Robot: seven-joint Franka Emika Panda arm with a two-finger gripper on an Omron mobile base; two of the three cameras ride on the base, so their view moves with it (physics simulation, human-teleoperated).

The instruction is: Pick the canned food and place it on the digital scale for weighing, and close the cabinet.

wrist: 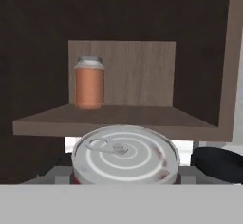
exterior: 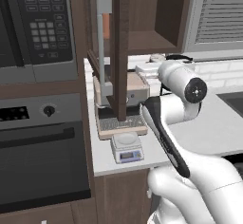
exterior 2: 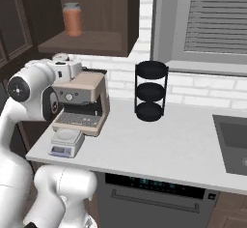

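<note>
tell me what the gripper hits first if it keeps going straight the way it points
Judging by the hand view, the open cabinet: its shelf edge lies ahead beyond the canned food, with the orange jar further back. Depth is unclear.

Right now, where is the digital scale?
The digital scale sits at the counter's front left corner, directly in front of the espresso machine and below the open cabinet; its plate is bare.

1 canned food [wrist: 125, 155], 1 orange jar [wrist: 89, 83], 1 digital scale [exterior: 126, 147], 1 espresso machine [exterior 2: 83, 102].
</note>
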